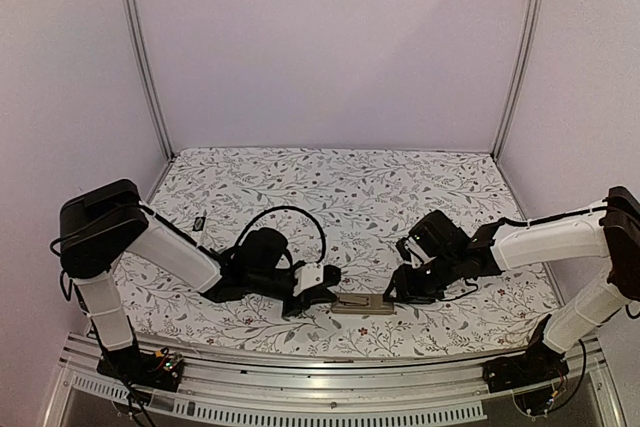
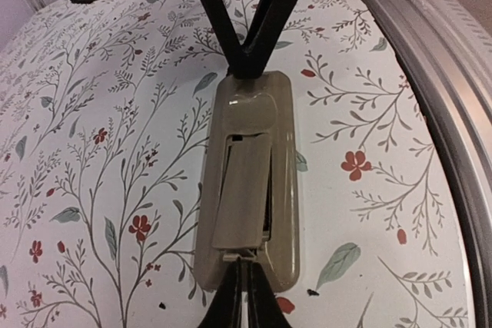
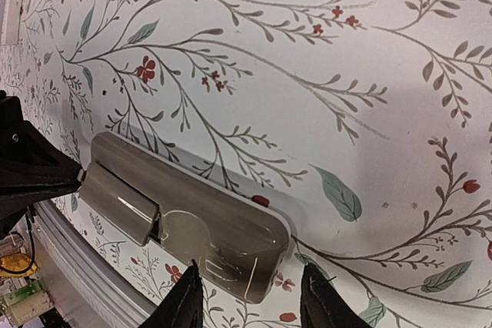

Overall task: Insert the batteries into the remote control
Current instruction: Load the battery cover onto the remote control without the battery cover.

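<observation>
Centrally, close to the table's front edge, a tan remote [image 1: 362,304] lay flat on its face on a floral cloth [image 1: 350,187]. Its battery cover [image 2: 244,190] sat askew over the compartment, with a dark slit showing along one side; what lay inside could not be seen.

At the remote's left end, the left gripper [image 2: 244,297] had its jaws pressed together on the small tab at the end of the cover. At the remote's right end, the right gripper [image 3: 252,301] had its jaws partly open. One finger stood over the remote's edge and the other just past its rounded corner. They were not pinching it.

Behind and left of the remote, a black cable [image 1: 295,209] looped above the left arm's wrist. Farther left of that lay a small dark thing [image 1: 199,220], too small to identify. Just in front of the remote, a metal rail [image 1: 330,362] ran along the table edge.
</observation>
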{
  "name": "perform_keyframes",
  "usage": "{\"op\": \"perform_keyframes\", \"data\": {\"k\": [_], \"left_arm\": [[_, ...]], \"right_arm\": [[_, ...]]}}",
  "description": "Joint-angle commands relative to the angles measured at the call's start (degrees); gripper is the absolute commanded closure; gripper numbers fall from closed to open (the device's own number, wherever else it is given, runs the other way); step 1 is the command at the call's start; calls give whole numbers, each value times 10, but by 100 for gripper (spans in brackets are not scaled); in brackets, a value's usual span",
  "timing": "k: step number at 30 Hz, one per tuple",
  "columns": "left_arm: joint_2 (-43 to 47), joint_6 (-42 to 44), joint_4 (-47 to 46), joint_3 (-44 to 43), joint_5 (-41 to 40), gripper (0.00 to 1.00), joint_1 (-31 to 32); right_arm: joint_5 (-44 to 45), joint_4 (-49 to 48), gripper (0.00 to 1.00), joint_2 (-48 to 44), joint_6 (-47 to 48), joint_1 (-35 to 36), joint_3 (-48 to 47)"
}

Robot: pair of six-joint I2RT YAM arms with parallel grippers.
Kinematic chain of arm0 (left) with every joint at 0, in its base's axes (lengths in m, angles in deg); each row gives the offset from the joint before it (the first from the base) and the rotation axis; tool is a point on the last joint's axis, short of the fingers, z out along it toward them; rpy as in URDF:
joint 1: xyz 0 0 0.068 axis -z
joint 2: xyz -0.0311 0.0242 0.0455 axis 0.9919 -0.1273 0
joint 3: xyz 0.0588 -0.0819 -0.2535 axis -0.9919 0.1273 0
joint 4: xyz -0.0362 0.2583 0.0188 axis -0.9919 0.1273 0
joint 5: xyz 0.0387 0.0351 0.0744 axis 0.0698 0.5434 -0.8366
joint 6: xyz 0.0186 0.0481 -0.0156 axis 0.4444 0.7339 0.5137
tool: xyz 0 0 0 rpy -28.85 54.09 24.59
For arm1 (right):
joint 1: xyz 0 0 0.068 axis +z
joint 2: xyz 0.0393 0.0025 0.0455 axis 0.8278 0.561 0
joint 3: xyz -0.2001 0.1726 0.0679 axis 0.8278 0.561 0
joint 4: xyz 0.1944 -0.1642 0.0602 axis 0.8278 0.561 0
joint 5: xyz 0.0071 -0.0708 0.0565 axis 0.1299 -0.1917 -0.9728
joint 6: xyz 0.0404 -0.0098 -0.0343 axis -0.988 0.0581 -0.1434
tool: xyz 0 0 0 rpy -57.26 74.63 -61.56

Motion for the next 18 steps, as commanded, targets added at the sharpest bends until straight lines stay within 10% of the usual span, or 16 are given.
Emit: {"op": "perform_keyframes", "data": {"k": [1,18], "left_arm": [[-11,-4,1,-9,3,96,-7],[-24,-1,14,-21,26,96,4]], "right_arm": [[0,-7,58,10,-3,-1,-1],[7,4,58,6,3,-1,-6]]}}
